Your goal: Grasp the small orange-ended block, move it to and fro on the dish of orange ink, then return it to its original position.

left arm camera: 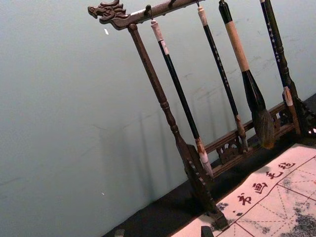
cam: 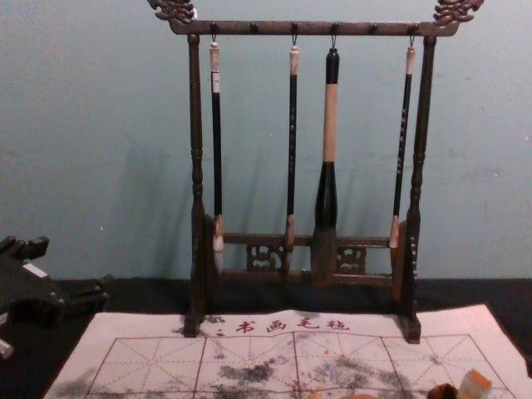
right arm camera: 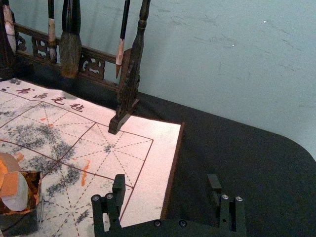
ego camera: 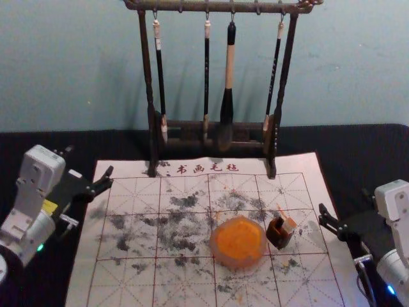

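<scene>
Four brushes (ego camera: pixel 227 105) hang bristles down from a dark wooden rack (ego camera: pixel 146 64) at the top centre of the head view, before a pale blue-green wall (ego camera: pixel 77 70). Below the rack, a white calligraphy mat (ego camera: pixel 310 167) with a red grid, four dark red characters along its far edge and grey ink stains lies across a black table surface (ego camera: pixel 377 141).

The small orange-ended block (ego camera: pixel 289 225) leans at a tilt in a small dark open container (ego camera: pixel 275 235), right of centre in the lower half of the head view, its orange end uppermost. Just beside it, to its left in the frame, sits the round dish of orange ink (ego camera: pixel 239 240). In the chest view, block and container show at the lower right.

The right gripper (ego camera: pixel 344 200), at the right of the head view by the mat's edge, has its two fingers spread wide apart, the space between them empty; it stands apart from the block. The left gripper (ego camera: pixel 89 161) is parked at the left of the head view, near the mat's far left corner, its fingers likewise well apart and gripping nothing. Orange smears mark the mat near the container.
</scene>
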